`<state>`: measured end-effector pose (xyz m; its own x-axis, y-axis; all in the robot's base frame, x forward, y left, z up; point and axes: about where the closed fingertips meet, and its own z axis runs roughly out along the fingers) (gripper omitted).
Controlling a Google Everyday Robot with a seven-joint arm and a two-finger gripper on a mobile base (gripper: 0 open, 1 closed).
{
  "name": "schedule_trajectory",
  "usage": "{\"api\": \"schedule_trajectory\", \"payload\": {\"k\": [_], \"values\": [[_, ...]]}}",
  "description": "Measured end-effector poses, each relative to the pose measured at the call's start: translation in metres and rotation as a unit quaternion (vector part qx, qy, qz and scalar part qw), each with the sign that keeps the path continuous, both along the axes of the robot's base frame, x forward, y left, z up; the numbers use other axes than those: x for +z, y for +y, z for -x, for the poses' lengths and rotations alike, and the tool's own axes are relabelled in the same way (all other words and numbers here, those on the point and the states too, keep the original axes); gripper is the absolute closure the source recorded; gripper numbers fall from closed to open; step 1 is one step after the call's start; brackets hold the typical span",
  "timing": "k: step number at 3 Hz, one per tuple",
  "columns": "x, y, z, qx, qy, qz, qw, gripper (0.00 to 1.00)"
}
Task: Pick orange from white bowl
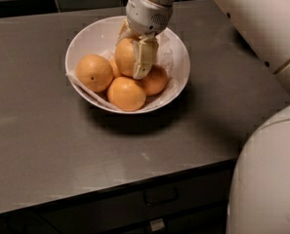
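The gripper (133, 57) is down inside the bowl (179, 76), which sits on the far middle part of the grey desk (47, 135). Its jaws are set around the orange (126, 55), narrow enough to hold it. The near finger (144, 58) lies flat against the orange's right side, with its tip reaching down towards the fruit below. The far finger shows only as a pale edge at the orange's upper left, so contact on that side looks likely but is not plainly seen.

The orange is the topmost fruit in the bowl, at the far middle of the pile. Whether it rests on the others or is just clear of them cannot be told.

Four more fruits sit around it. A dotted orange (93, 72) is on the left, a partly hidden one is just behind it, a front orange (126, 93) is at the near side, and a right orange (155, 80) is tucked under the near finger's tip. Crinkled white paper (167, 52) lines the bowl and shows along the right wall and the left near rim.

The white arm (261, 23) comes in from the far right, and the robot's rounded body (266, 179) fills the near right corner. Below the desk's near edge is a dark drawer (160, 197) with a handle.
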<state>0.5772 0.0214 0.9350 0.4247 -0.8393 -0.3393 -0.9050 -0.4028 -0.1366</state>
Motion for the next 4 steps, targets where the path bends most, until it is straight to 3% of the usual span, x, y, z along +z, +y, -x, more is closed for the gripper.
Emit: {"api": "schedule_trajectory", "payload": {"k": [2,4], "values": [[0.0001,0.0000,-0.0001,0.000,0.000,0.000,1.0000,0.94],[0.0030,-0.0018,-0.0030,-0.003,-0.003,0.000,1.0000,1.00]]}}
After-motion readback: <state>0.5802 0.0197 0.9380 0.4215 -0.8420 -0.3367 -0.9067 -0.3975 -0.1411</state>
